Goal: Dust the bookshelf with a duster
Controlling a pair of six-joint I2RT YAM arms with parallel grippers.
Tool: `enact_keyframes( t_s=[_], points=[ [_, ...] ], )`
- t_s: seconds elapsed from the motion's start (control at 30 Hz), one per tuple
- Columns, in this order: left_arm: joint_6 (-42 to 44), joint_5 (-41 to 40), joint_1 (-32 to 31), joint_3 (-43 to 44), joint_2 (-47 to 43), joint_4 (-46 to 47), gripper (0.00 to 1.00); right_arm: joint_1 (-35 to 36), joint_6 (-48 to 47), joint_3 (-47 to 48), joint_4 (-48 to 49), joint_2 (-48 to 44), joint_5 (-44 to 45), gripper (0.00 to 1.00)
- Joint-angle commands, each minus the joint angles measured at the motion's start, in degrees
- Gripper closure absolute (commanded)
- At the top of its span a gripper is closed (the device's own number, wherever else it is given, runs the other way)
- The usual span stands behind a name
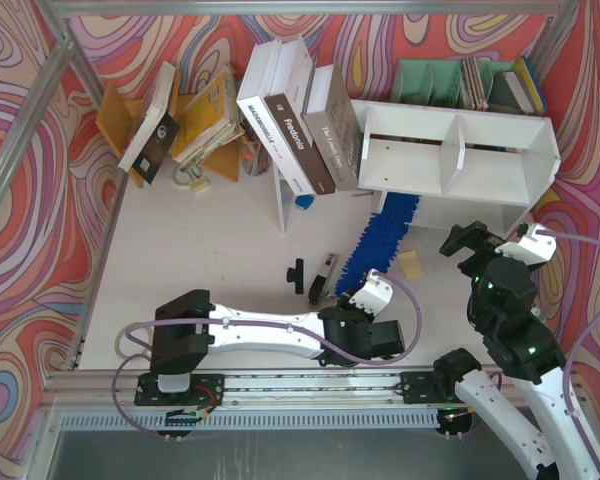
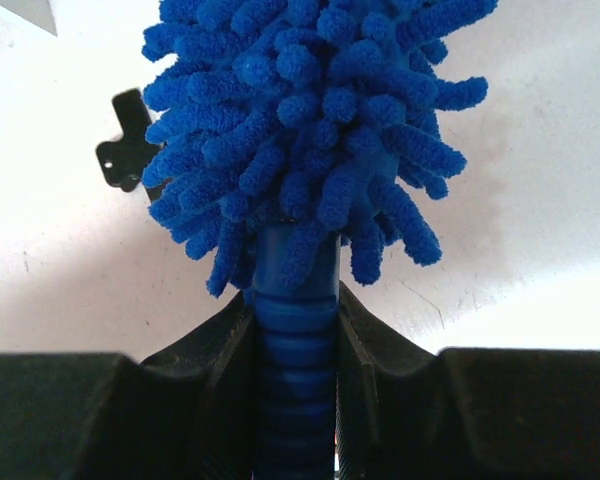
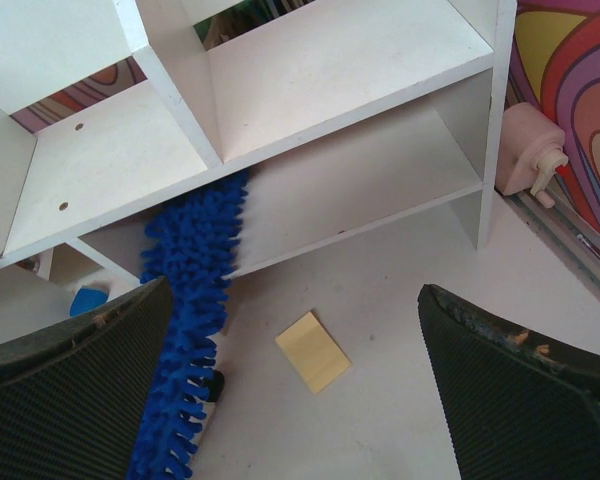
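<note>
Dusting looks in hand: the left gripper pinches the duster mid-frame, its tip seemingly on the lower board of the bookshelf, which calls for a sideways sweep next, while the right gripper hangs spread.

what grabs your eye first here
The bright blue duster stands out, stretched across the table's middle with its tip at the lower shelf of the white bookshelf at the back right. The left gripper is shut on its handle. Loud swirly walls surround everything.
</note>
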Motion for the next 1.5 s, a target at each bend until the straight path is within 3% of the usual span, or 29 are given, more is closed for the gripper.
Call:
enact_keyframes(
  t_s=[0.0, 0.47, 1.13, 1.47],
  points=[
    [-0.8, 2.4, 1.3, -0.9, 1.8, -0.1, 1.0, 0.0, 0.3, 0.2, -0.2, -0.1, 0.9, 0.02],
    [1.3, -3.8, 0.9, -0.1, -3.3, -0.3, 1.0, -0.1, 0.3, 0.3, -0.3, -0.5, 1.5, 0.02],
    [18.6, 8.4, -1.9, 0.0, -1.2, 13.3, 1.0, 0.0, 0.3, 0.3, -0.5, -1.4, 2.1, 0.02],
    [18.9, 4.5, -0.7, -5.8, -6.7, 12.9, 1.0, 0.0, 0.3, 0.3, -0.4, -1.6, 1.9, 0.02]
  ],
)
